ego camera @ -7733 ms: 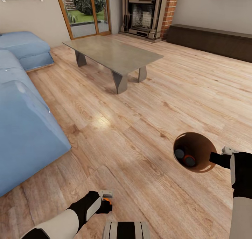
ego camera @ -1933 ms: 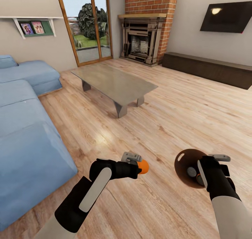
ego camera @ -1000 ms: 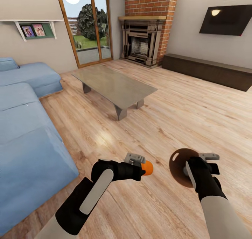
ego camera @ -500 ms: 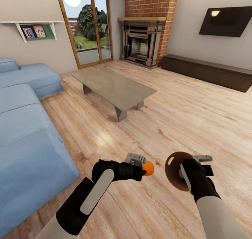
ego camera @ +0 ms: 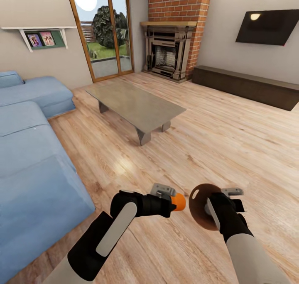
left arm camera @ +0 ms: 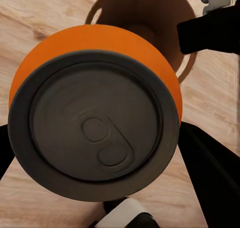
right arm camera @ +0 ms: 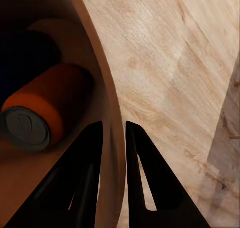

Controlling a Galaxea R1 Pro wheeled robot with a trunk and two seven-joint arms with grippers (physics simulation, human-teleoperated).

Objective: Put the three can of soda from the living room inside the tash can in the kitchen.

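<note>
An orange can of soda [ego camera: 178, 201] sits pinched in the left pincer [ego camera: 171, 200], held off the wood floor [ego camera: 232, 147] and lying on its side with its end pointing right, toward the tash can [ego camera: 200, 201]. In the left wrist view the can's grey top [left arm camera: 95, 128] faces the camera, with a dark finger [left arm camera: 207, 168] at its side and the brown bin [left arm camera: 145, 18] just beyond it.

The right pincer [ego camera: 226, 201] is closed on the tash can's wall: in the right wrist view one finger [right arm camera: 85, 178] lies inside the rim and the other [right arm camera: 145, 173] outside, the thin wall [right arm camera: 111, 138] between them. The bin is tilted, its mouth turned left toward the held can, the two close but apart. Inside it a second soda can [right arm camera: 42, 110] lies on its side, with a darker rounded shape behind it that I cannot make out.

Farther off stand a grey coffee table [ego camera: 135, 101] in mid-room, a blue sofa [ego camera: 29, 151] along the left, a brick fireplace [ego camera: 168, 47] at the far wall, a glass door [ego camera: 104, 35] to its left, and a wall TV [ego camera: 268, 26] at far right.
</note>
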